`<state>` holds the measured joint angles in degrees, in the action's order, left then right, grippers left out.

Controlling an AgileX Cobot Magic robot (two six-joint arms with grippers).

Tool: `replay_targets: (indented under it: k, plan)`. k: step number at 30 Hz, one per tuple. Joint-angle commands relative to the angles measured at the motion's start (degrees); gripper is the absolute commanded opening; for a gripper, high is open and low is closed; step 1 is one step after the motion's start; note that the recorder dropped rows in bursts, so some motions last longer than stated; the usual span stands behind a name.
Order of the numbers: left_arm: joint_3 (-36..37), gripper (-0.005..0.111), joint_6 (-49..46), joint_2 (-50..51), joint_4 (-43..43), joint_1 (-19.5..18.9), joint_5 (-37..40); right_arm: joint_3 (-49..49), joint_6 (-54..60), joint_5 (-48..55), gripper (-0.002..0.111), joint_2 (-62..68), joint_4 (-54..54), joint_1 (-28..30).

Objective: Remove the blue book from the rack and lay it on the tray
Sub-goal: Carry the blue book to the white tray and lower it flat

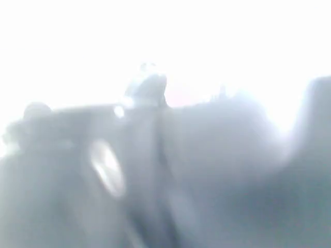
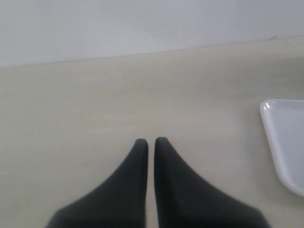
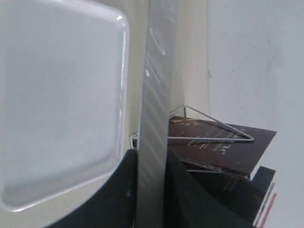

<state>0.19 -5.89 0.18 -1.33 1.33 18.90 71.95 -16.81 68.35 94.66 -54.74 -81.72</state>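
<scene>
The exterior view is washed out and blurred, so nothing can be made out there. My right gripper (image 3: 152,159) is shut on a thin book (image 3: 156,71) seen edge-on. It has a grey sheen and its cover colour does not show, so I cannot tell whether it is the blue book. It is held between the white tray (image 3: 124,71) and the white wire rack (image 3: 209,138). My left gripper (image 2: 151,141) is shut on nothing, low over the beige table (image 2: 95,104), with a corner of the tray (image 2: 289,137) off to one side.
A dark brown-black book (image 3: 228,152) leans in the rack under a wire divider. Another dark book with a white and red edge (image 3: 265,197) lies beyond it. A pale wall (image 2: 142,23) borders the table behind the left gripper.
</scene>
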Motion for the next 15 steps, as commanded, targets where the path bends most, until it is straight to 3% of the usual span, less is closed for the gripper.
replay_targets:
  k: [1, 15]
  plan:
    - [-0.2, 0.005, -0.1, -0.2, -0.1, -0.1, -0.9, -9.2, -24.8, -12.4, 0.0, 0.4, -18.5, -0.1]
    - [-0.2, 0.005, -0.1, -0.2, -0.1, -0.1, -0.9, -11.4, -24.5, -12.8, 0.0, 4.8, -15.8, 1.2]
